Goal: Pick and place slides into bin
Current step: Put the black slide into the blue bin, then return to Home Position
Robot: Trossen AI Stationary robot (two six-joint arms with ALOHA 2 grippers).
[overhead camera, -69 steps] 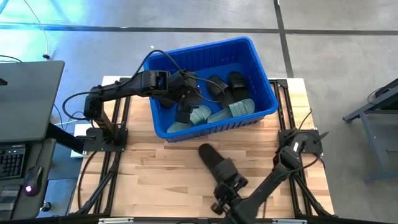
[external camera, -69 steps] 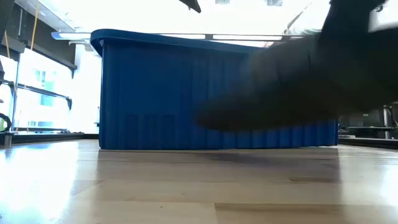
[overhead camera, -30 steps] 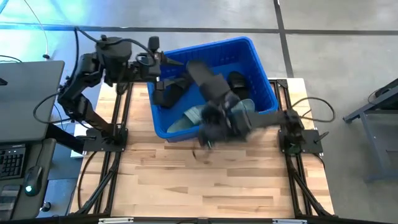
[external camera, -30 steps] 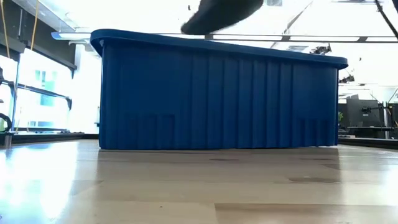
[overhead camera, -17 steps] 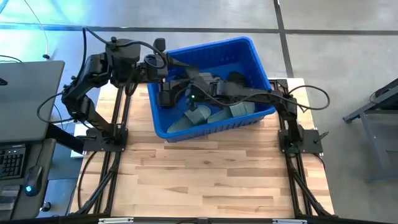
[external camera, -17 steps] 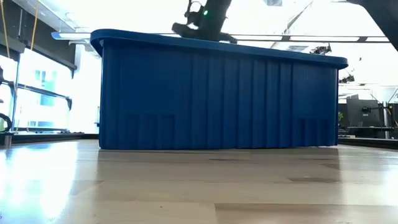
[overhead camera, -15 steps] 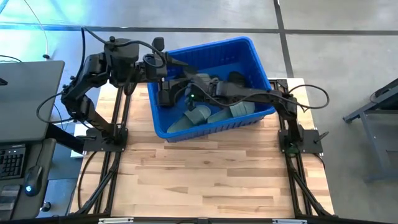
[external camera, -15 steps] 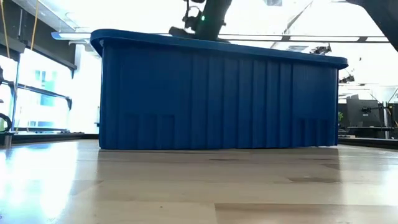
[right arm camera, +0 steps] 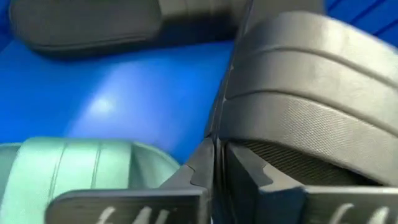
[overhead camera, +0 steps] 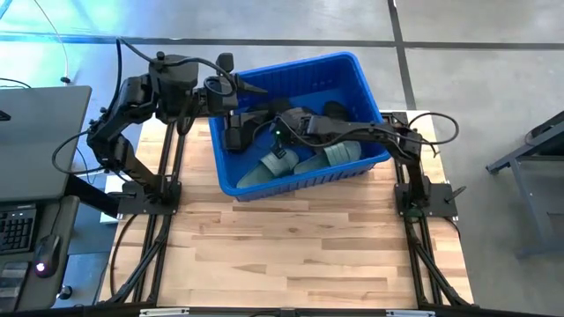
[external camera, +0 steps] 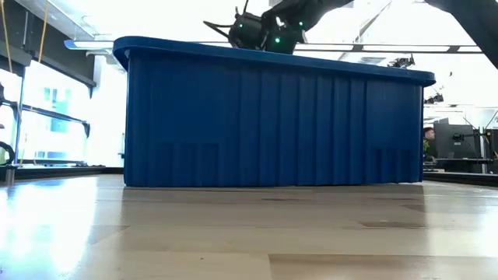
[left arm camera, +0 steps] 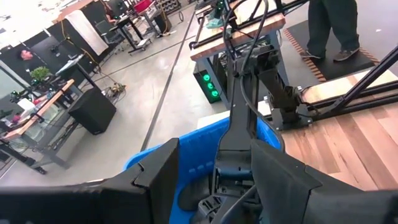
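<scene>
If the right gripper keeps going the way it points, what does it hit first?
Probably the black slide right ahead of the right gripper, its ribbed strap filling the wrist view. The bin floor lies just beyond. Depth is unclear.

I see a bright blue bin (overhead camera: 374, 150) with vertical ribbing. Two pale sage green slides (overhead camera: 330, 156), black ribbed-strap slides (overhead camera: 337, 114). Light wood-plank table (overhead camera: 291, 255), dark arms.
</scene>
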